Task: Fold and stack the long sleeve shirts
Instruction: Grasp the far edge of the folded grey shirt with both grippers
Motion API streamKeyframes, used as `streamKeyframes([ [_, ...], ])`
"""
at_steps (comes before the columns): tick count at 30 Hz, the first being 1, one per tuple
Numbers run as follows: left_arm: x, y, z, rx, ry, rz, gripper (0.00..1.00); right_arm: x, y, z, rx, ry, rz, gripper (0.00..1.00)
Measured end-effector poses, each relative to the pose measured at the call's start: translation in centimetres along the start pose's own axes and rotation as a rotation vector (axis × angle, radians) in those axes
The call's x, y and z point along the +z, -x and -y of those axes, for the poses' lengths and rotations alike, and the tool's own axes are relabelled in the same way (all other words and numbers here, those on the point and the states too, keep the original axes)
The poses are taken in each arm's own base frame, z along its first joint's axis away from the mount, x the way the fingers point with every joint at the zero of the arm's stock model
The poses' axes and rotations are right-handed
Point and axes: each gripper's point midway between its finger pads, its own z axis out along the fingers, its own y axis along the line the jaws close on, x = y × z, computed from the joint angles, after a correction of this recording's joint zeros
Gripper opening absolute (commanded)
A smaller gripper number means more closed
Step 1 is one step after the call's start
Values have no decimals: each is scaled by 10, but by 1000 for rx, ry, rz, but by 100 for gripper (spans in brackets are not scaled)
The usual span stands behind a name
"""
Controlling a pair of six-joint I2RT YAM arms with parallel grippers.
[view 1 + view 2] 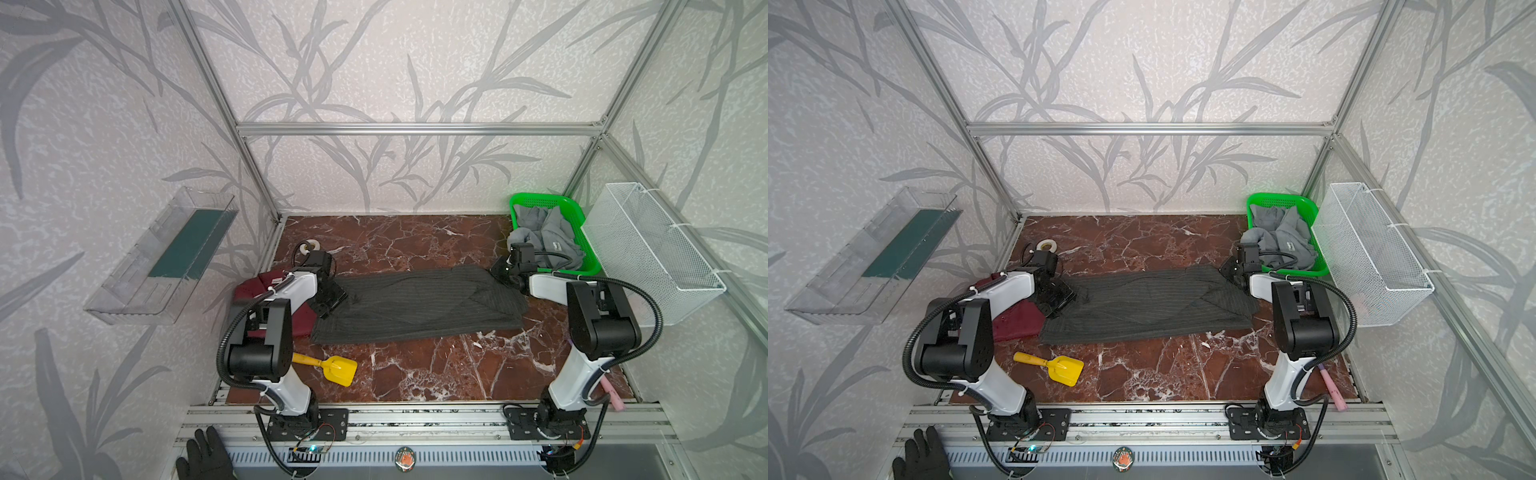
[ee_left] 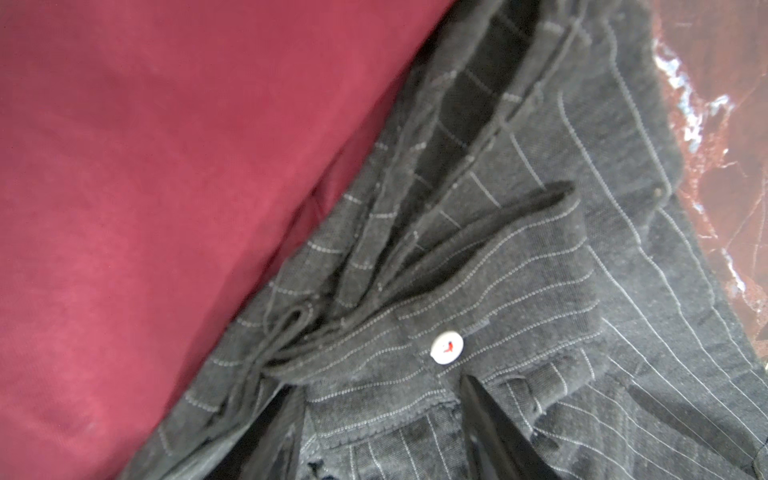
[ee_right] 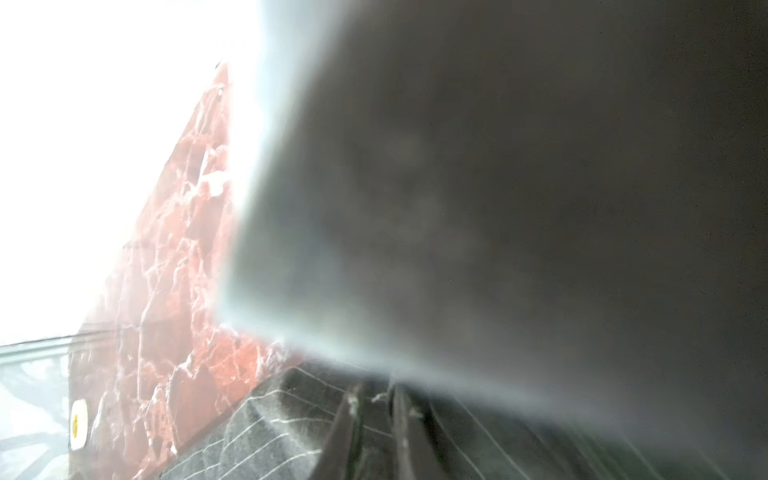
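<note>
A dark charcoal pinstriped shirt (image 1: 415,307) (image 1: 1142,307) lies folded into a long strip across the table's middle. My left gripper (image 1: 326,307) (image 2: 378,382) stands open over its hem end, with a sleeve cuff and a white button (image 2: 446,347) between the spread fingers. My right gripper (image 1: 500,274) (image 3: 376,395) is at the shirt's far right end, shut on a fold of pinstriped cloth (image 3: 270,436). A maroon shirt (image 1: 251,286) (image 2: 166,166) lies folded under the left arm, touching the pinstriped one. A light grey shirt (image 1: 548,237) is bundled in the green basket.
The green basket (image 1: 540,199) stands at the back right, beside a white mesh basket (image 1: 648,249) on the right wall. A yellow toy shovel (image 1: 336,368) lies near the front left. A tape roll (image 1: 309,246) sits behind the left arm. Blurred grey cloth covers most of the right wrist view.
</note>
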Motion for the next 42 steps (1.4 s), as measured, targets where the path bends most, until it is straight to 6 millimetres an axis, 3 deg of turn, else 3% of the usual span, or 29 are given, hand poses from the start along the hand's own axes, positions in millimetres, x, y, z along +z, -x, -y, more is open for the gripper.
streamKeyframes([
  [10,0,1,-1,-6,-1,1,61,-2,-3,13,-3,-53,11,24],
  [18,0,1,0,-8,-4,0,61,-6,-11,23,-17,-101,7,24],
  [30,1,1,0,-9,-6,1,61,-4,-16,11,-32,-31,3,0],
  [35,1,1,0,-9,-6,1,61,-4,-14,7,-37,-16,14,0],
  [42,1,1,-1,-10,-6,1,61,-12,0,24,-52,-135,66,0],
])
